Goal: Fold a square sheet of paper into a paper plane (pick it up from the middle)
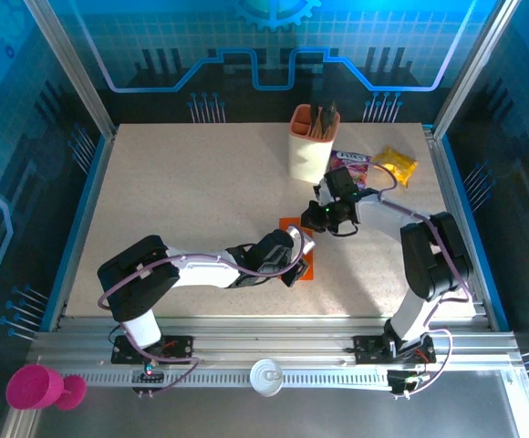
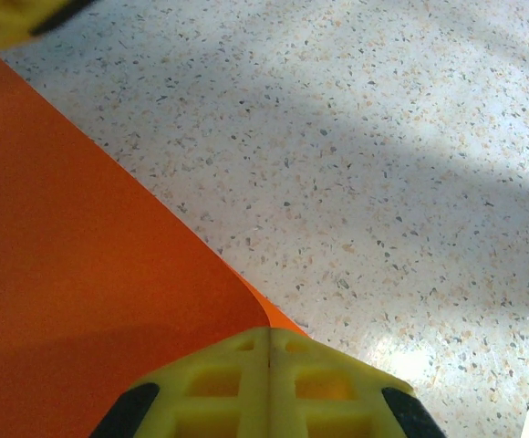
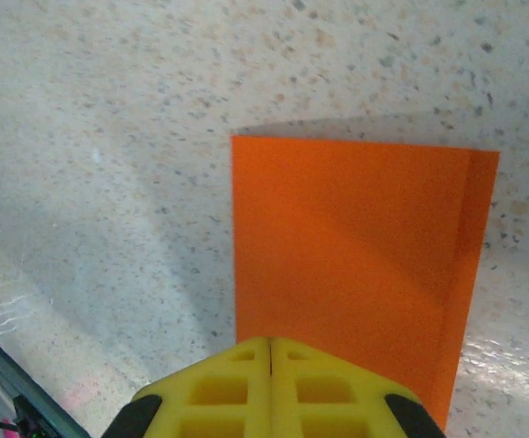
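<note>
The square sheet of paper [image 1: 289, 223] is bright orange and lies folded on the speckled table, mid-table between my two arms. In the right wrist view the paper [image 3: 356, 246] is an upright rectangle with a narrow darker strip down its right side. My right gripper [image 3: 271, 339] is shut, its tip at the paper's far edge. In the left wrist view the paper [image 2: 82, 274] fills the lower left, and my left gripper [image 2: 269, 330] is shut with its tip at a rounded corner. The fingers hide whether any paper is nipped. From above, the left gripper [image 1: 303, 248] covers the sheet's middle and the right gripper [image 1: 317, 217] is at its far edge.
A peach cup [image 1: 310, 146] holding dark tools stands at the back, right of centre. Beside it lie a purple packet [image 1: 348, 162] and a yellow snack packet [image 1: 397, 164]. A pink cup [image 1: 36, 388] lies off the table at the near left.
</note>
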Tool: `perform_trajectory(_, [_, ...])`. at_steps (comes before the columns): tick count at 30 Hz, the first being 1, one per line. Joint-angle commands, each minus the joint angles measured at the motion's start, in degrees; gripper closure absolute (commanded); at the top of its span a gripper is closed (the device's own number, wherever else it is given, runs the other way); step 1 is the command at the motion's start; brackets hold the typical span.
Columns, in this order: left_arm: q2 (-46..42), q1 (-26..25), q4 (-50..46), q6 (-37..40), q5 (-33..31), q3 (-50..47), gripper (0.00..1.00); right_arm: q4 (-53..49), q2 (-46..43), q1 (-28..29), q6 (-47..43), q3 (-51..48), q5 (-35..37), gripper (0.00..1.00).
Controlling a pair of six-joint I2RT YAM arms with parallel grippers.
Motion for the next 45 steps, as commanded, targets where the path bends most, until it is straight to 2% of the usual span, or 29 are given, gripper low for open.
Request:
perform_trajectory(1, [-0.57, -0.19, 0.72, -0.49, 1.48, -0.44, 1.0, -1.63, 2.42, -0.15, -1.99, 1.75, -1.61, 1.0])
perform_trajectory(15, [-0.64, 3.16, -2.7, 0.99, 1.54, 0.48, 1.0, -0.9, 10.57, 0.02, -2.98, 1.79, 0.42, 1.0])
perform_trajectory(36, [1.69, 5.89, -4.65, 2.99, -8.38, 1.85, 1.0, 0.22, 12.43, -0.5, -2.89, -0.56, 1.13, 1.0])
perform_trajectory(45, [2.86, 6.3, -4.43, 3.65, -9.92, 2.45, 1.0, -0.02, 12.52, -0.67, -3.0, -0.64, 1.21, 1.0])
